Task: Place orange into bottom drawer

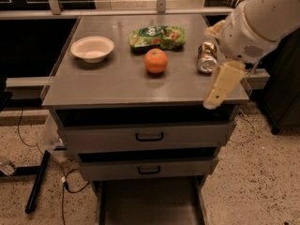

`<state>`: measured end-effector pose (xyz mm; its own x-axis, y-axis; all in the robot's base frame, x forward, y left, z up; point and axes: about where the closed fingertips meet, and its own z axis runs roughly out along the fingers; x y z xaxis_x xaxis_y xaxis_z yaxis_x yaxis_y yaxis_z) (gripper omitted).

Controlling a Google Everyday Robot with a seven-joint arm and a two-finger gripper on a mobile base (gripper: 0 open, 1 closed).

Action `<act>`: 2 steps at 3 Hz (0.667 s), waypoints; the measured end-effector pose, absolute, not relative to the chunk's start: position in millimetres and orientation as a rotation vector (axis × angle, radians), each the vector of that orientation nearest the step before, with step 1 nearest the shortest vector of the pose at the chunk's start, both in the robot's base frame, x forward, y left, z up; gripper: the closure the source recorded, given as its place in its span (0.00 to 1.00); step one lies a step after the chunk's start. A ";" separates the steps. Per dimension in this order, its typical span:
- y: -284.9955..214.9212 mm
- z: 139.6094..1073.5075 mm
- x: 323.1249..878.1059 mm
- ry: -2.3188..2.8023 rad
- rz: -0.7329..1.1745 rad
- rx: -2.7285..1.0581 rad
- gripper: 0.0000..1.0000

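Note:
The orange (155,61) sits in the middle of the grey cabinet top (117,86), untouched. The bottom drawer (147,203) is pulled open below the cabinet, and its flat grey floor shows bare. My gripper (222,85) hangs from the white arm (262,22) over the cabinet's right front corner. It is to the right of the orange, just in front of the can, and holds nothing that I can see.
A white bowl (92,48) stands at the top's left. A green snack bag (158,36) lies behind the orange, and a crushed can (206,57) lies to its right. Two shut drawer fronts (149,136) with black handles sit above the open drawer. Cables (61,186) lie on the floor at left.

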<state>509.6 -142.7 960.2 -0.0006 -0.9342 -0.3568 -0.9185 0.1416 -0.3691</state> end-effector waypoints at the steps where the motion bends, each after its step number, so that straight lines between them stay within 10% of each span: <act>1: -124.1 950.8 541.0 1.815 0.107 -1.731 0.00; 2: -104.7 936.6 580.5 1.769 0.258 -1.666 0.00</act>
<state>580.5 -104.7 936.6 0.0549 -0.8036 -0.5927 -0.9394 0.1595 -0.3033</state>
